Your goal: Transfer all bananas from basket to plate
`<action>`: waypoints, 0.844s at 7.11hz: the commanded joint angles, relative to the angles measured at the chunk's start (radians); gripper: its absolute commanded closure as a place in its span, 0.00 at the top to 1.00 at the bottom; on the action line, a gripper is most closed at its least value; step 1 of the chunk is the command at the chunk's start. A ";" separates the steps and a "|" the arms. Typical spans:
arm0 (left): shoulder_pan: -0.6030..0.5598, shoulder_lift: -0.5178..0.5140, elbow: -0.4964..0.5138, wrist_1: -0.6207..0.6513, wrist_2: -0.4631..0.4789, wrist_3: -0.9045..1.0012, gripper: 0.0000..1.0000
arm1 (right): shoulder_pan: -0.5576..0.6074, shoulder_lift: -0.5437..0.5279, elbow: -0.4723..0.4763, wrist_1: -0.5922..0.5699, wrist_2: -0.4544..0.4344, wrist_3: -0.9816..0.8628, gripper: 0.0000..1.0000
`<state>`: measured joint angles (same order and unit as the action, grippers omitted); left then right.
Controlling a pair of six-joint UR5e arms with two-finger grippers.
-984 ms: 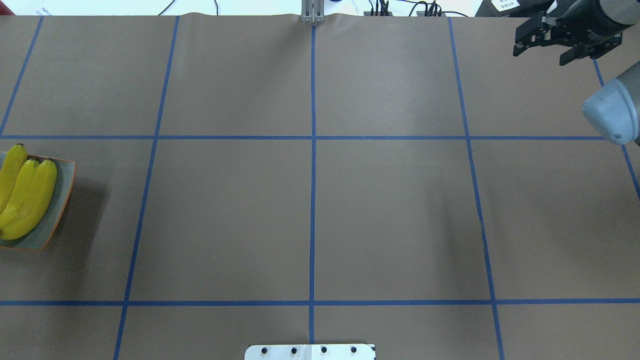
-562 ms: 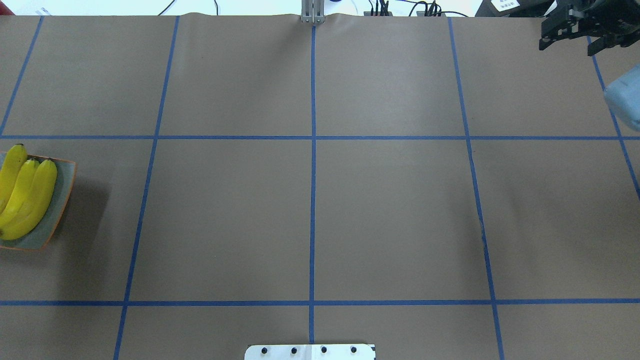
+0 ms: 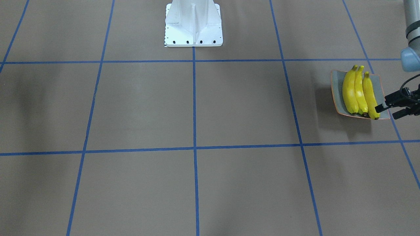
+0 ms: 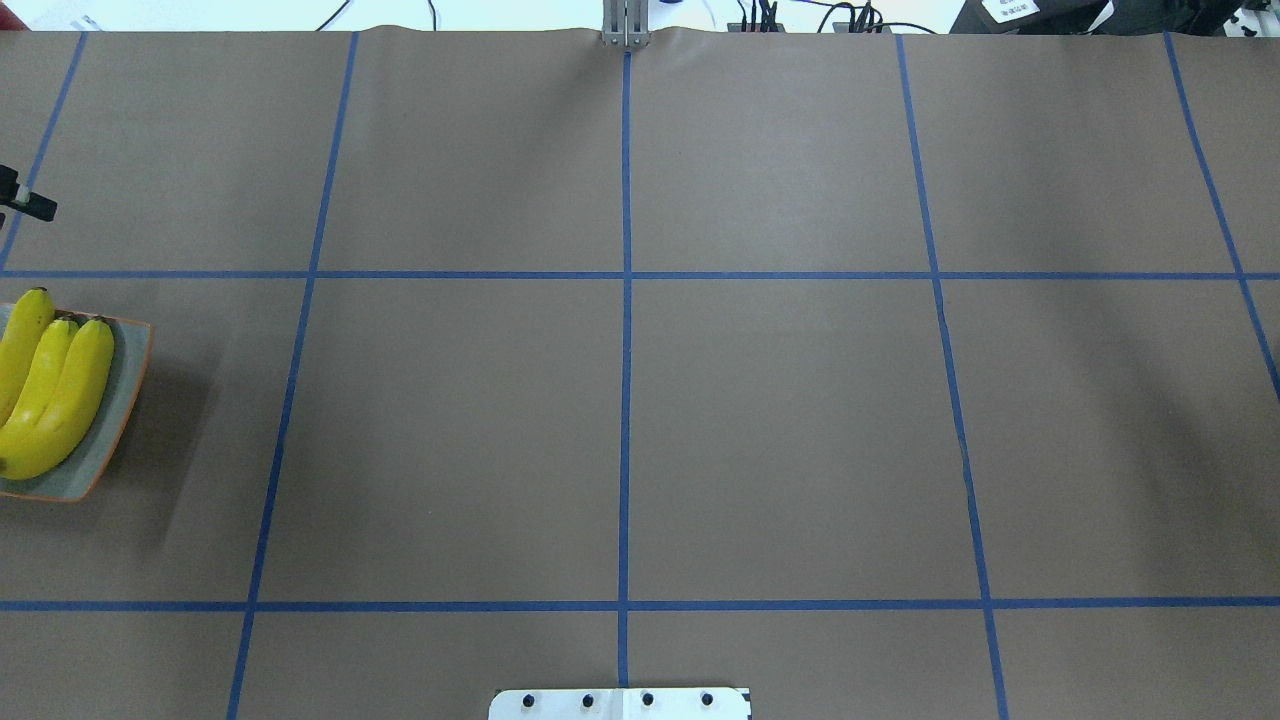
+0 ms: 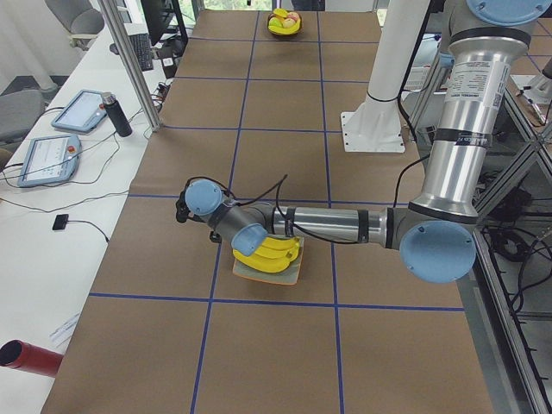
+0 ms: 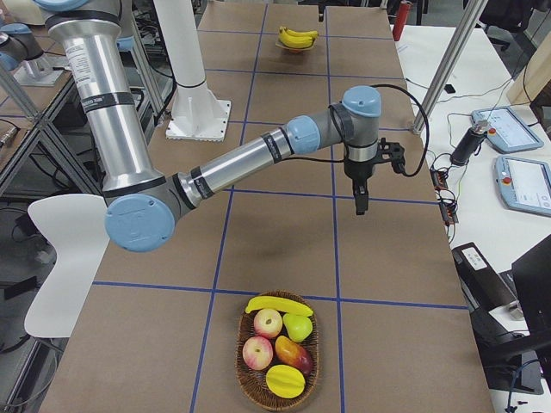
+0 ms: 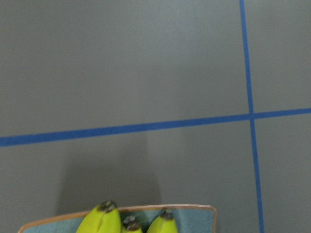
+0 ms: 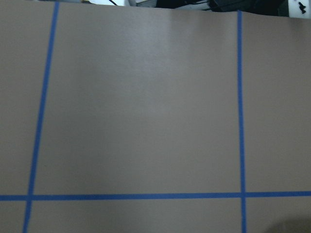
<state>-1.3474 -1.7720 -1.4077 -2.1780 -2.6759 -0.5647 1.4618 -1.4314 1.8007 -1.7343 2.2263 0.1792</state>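
Three glossy yellow bananas (image 3: pixel 359 93) lie side by side on a small square grey-green glazed plate (image 3: pixel 336 87) with a thin orange rim, at the robot's left end of the brown-papered, blue-taped table (image 4: pixel 800 400). The left gripper (image 3: pixel 390 110) hovers at the plate's outer edge, its black fingers parted with nothing between them. A fourth yellow banana (image 6: pixel 278 305) lies in an oval wicker basket (image 6: pixel 241 366) beside apples and other fruit at the table's opposite end. The right gripper (image 6: pixel 360 200) points down over bare table, apart from the basket; its fingers are parted. A white label (image 4: pixel 1012 8) beyond the far edge bears print too small to read.
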 commanded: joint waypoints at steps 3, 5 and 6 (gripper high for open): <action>0.007 -0.102 -0.002 0.061 0.002 -0.049 1.00 | 0.103 -0.161 -0.147 0.015 0.190 -0.347 1.00; 0.010 -0.110 -0.005 0.061 0.040 -0.061 1.00 | 0.103 -0.158 -0.366 0.284 0.191 -0.342 1.00; 0.017 -0.112 -0.005 0.061 0.051 -0.063 1.00 | 0.101 -0.135 -0.474 0.424 0.199 -0.321 1.00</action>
<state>-1.3368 -1.8810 -1.4120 -2.1171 -2.6447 -0.6231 1.5635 -1.5839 1.4629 -1.4823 2.4185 -0.1554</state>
